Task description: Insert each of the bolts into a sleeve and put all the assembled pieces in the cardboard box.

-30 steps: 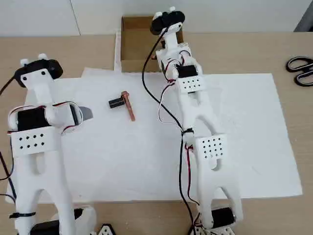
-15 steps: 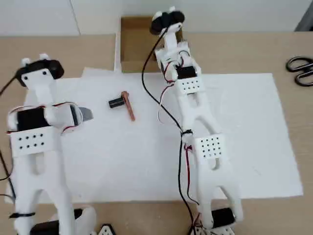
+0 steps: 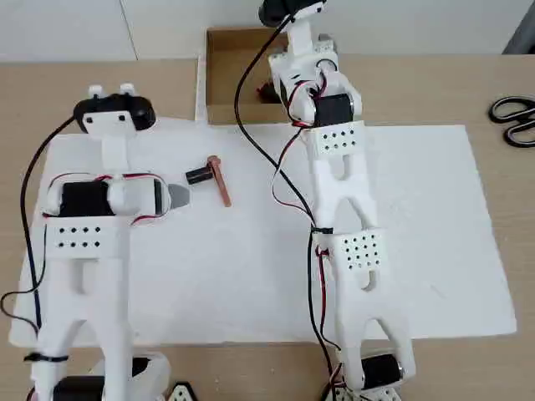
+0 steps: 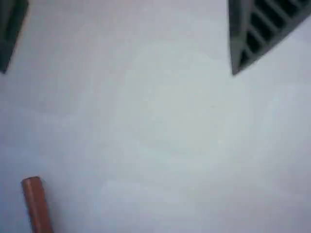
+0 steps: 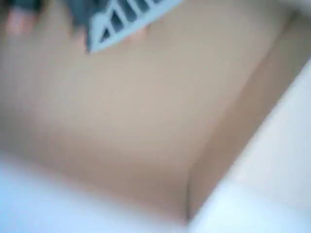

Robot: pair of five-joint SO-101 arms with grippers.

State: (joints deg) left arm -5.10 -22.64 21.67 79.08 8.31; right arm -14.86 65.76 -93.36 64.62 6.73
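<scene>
On the white sheet lie a short black sleeve and a copper bolt, touching at the bolt's head end. My left gripper sits just left of them, low over the sheet, open and empty; the bolt's end shows at the edge of the left wrist view. My right gripper hangs over the cardboard box at the back. A small dark and reddish piece shows under it. The right wrist view looks down on the box floor.
Scissors lie on the wooden table at the far right. The box's open flap stands along its left side. The sheet has free room in front and to the right of the arms.
My left arm has swung right and forward, bringing its gripper close to the sleeve and bolt. My right arm has stretched farther back over the box.
</scene>
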